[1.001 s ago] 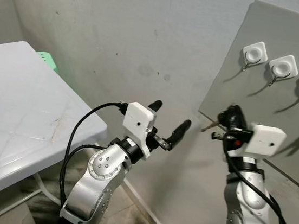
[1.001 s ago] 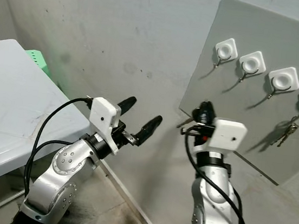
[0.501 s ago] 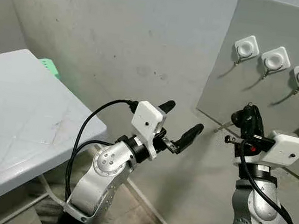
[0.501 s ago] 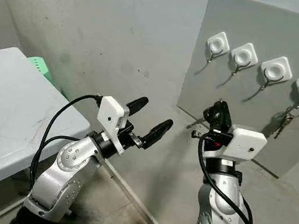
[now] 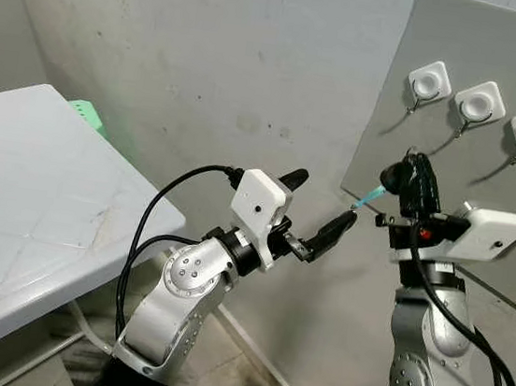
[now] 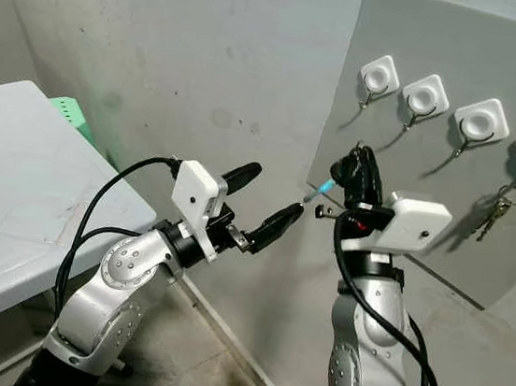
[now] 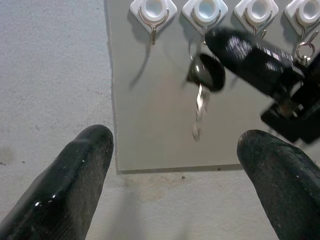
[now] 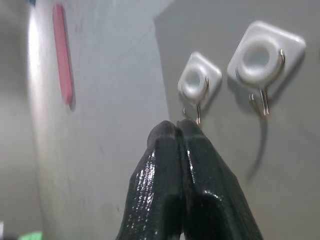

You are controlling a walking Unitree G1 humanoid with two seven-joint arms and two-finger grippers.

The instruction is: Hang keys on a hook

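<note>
- We see the right gripper (image 6: 355, 165) has risen toward the grey board (image 6: 429, 176) since half a second ago; its fingers (image 8: 182, 165) are pressed together on the keys (image 7: 201, 87), which dangle below the first hook.
- The end hook (image 8: 198, 82) sits at twelve o'clock from the fingertips, so we judge hanging is close.
- Our left gripper (image 5: 317, 210) hovers spread wide and empty, at nine o'clock of the board's edge, bare wall around it.
- Another key bunch (image 6: 496, 208) occupies the fourth hook.
</note>
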